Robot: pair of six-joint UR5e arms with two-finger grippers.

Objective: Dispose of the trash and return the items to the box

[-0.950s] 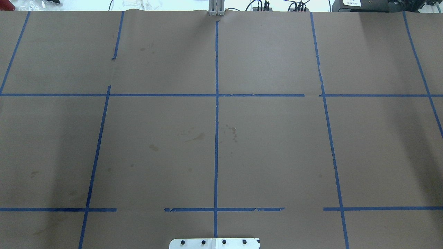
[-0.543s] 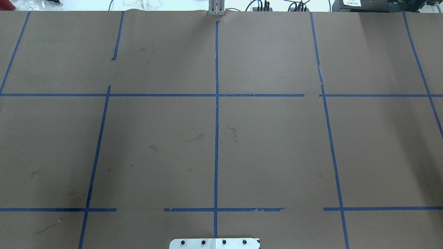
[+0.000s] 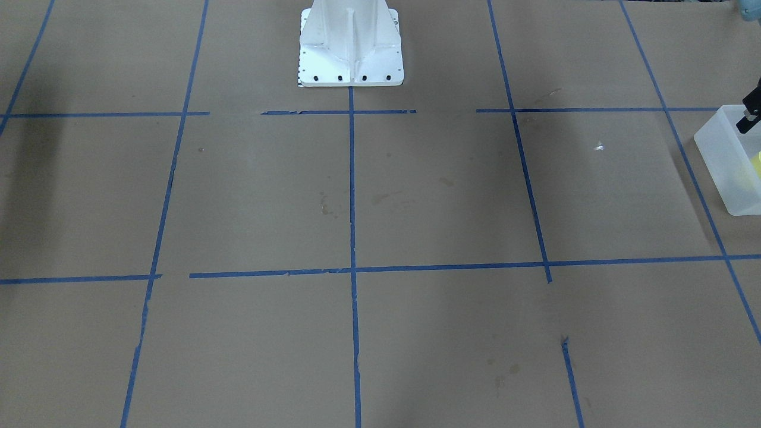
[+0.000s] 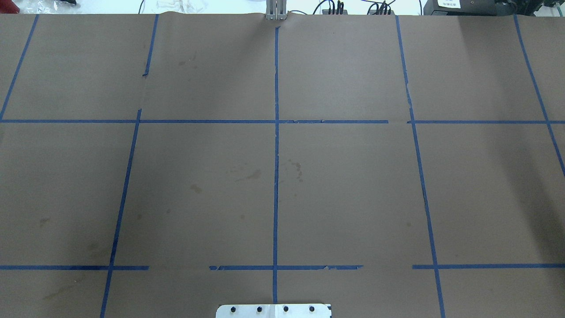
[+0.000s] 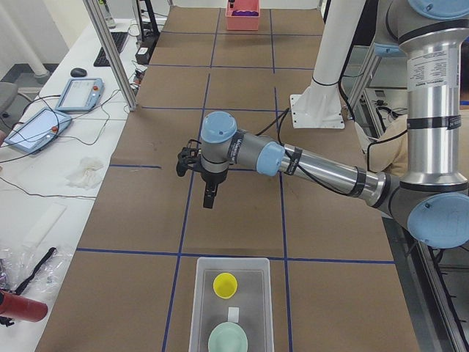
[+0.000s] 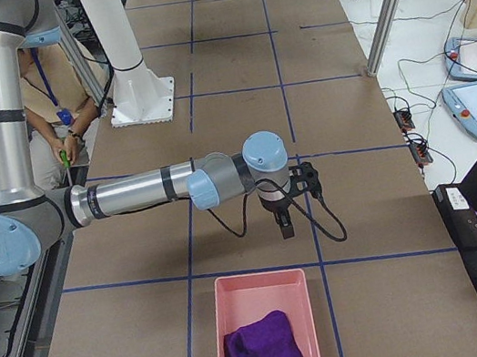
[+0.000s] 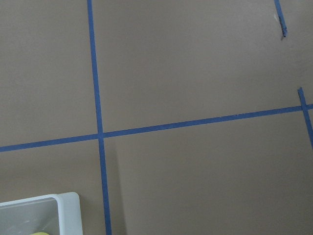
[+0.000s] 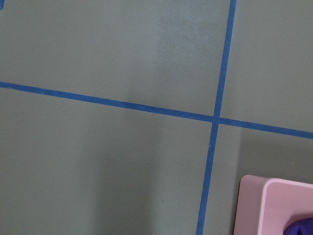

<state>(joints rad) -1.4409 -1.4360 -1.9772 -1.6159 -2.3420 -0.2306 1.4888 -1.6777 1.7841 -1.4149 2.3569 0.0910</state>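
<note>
I count two robot arms, a left arm [image 5: 315, 167] and a right arm [image 6: 139, 192], one frosted box [image 5: 254, 290] with one yellow cup [image 5: 225, 284], one mint-green bowl [image 5: 227, 339] and perhaps one white scrap [image 5: 234, 314], and one pink tray [image 6: 241, 296] with one purple cloth [image 6: 264, 350].

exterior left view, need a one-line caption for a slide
Left gripper hangs above the table, with cup and bowl sitting in the box close by.
</note>
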